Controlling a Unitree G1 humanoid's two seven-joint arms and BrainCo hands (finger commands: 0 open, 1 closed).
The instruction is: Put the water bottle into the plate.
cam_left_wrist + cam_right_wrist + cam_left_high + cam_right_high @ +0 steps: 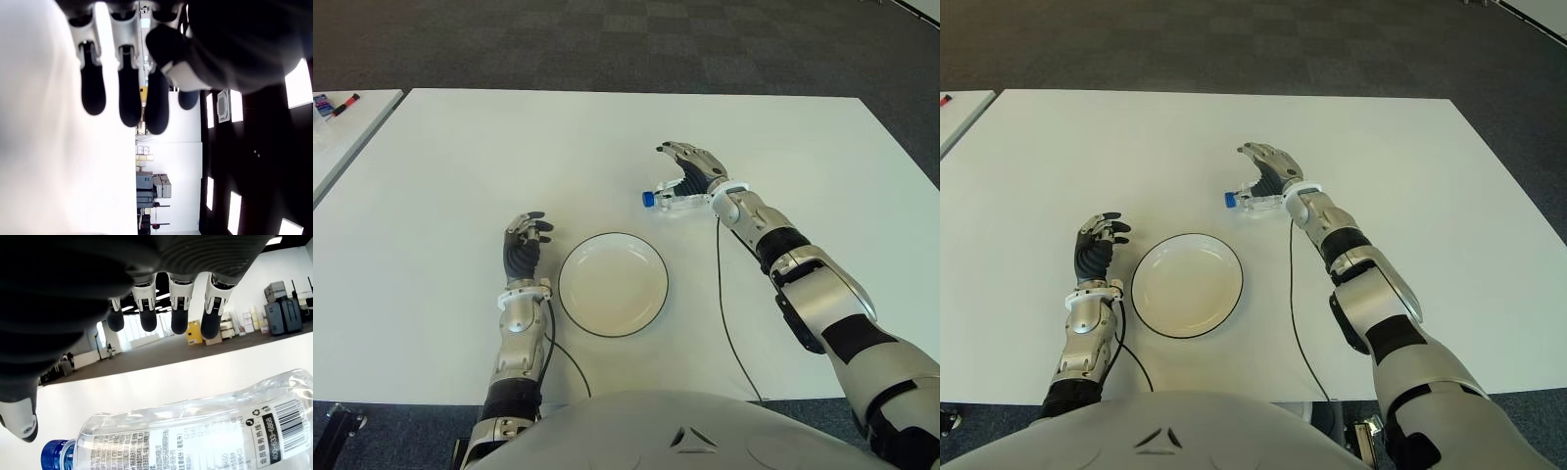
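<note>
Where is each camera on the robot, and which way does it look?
Left eye view: head, looking down at the white table; both arms show.
Right eye view: head, same scene, with the round white plate.
Left wrist view: left wrist, along the left hand toward a room.
Right wrist view: right wrist, at the right hand over the clear blue-capped water bottle, which both eye views share.

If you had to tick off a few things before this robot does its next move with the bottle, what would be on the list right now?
1. Bottle lying on the table, blue cap on: ok.
2. Right hand over the bottle: ok.
3. Right fingers closed on it: not ok, they are spread above it.
4. Plate holds nothing: ok.
5. Path from bottle to plate free: ok.
6. Left hand left of the plate, off its rim: ok.
</note>
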